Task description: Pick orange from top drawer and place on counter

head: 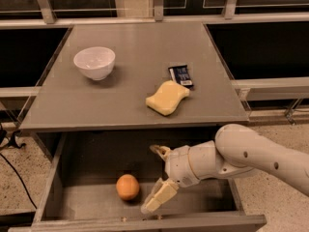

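Gripper (157, 177) hangs inside top drawer (82, 200), fingers (159, 197) seemingly spread apart, just beside orange (128, 186).

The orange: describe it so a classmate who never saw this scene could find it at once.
Below the grey counter, the top drawer stands open. On its floor lies the orange, just beside the open gripper. It is the drawer's only round, orange-coloured thing.

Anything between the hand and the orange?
Nothing. Camera view: bare top drawer floor between the orange and the open hand, low in the drawer.
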Available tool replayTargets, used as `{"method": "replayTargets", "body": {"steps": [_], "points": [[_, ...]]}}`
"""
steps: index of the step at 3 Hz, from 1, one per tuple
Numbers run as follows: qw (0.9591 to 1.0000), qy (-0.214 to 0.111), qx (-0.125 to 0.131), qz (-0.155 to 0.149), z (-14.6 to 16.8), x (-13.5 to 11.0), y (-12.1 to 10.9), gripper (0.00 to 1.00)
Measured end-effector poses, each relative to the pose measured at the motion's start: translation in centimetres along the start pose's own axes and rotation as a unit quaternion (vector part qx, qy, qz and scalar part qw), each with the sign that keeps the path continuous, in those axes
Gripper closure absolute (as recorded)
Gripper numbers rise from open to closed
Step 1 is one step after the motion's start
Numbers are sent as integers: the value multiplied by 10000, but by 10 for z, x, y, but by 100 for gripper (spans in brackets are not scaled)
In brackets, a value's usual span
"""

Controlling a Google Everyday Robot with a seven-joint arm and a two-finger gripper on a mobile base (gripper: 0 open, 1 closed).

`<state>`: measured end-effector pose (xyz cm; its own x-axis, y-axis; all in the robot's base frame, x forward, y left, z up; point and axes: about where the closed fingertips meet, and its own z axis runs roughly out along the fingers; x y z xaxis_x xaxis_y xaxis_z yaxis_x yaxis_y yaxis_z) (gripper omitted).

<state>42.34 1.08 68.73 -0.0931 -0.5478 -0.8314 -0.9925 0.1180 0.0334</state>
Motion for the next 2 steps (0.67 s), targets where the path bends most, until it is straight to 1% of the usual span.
{"method": "replayTargets", "body": {"steps": [2], "points": [[9991,228,201,-291,18,-6,-4,0]]}}
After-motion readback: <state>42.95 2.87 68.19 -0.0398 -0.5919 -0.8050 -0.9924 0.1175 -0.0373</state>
